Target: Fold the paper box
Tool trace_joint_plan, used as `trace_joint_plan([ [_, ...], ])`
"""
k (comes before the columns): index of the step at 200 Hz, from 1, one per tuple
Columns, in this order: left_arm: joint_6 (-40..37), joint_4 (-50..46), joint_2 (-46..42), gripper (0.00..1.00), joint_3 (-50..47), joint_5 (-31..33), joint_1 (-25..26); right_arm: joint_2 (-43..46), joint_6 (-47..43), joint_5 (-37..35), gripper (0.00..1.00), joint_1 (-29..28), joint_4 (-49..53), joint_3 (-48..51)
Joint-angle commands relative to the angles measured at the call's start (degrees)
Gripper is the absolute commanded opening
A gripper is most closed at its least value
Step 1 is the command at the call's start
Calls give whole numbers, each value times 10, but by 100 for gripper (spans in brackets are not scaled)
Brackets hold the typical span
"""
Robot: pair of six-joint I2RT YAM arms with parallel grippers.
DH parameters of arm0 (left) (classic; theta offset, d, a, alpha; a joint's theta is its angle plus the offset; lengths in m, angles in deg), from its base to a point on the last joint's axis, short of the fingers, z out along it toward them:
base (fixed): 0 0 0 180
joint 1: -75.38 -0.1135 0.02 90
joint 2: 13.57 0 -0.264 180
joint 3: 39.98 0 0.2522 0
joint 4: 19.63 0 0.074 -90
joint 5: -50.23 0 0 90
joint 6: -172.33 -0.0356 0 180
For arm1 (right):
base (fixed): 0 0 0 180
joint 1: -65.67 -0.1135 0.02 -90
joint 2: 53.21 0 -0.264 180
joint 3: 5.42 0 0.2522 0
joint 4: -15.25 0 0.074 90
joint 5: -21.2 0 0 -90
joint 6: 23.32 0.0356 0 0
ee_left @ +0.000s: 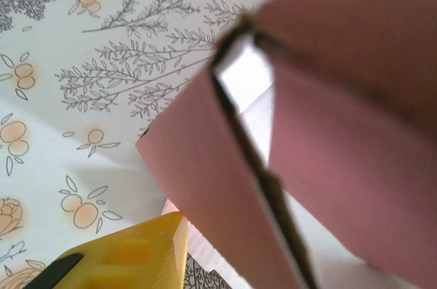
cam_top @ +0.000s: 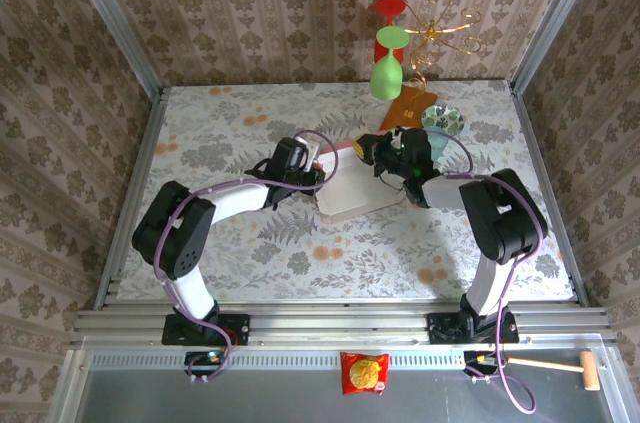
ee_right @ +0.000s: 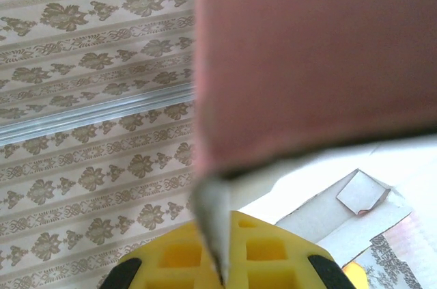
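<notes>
Paper box (cam_top: 350,193) mid-table, edge pinched in right gripper (ee_right: 220,248), left gripper (cam_top: 322,171) state unclear, open table (cam_top: 250,243) around

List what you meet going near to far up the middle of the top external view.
red snack packet → paper box → orange-brown flat packet → green goblet-shaped object

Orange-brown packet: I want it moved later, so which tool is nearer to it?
Right. The right tool, clamped on the paper box, sits just near-left of the orange-brown packet; the left tool is farther left.
</notes>
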Motion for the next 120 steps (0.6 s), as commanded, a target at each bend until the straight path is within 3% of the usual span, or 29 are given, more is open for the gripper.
trace_joint_plan([
  [1,-14,36,-4,32,-8,-23,-14,-24,-20,1,0,-7,25,-25],
  [74,-17,48,10,27,7,-135,-84,-78,-36,-26,0,-13,-27,-41],
  [120,-23,39,28,28,27,-170,-93,-115,-19,-49,2,-24,-71,-54],
])
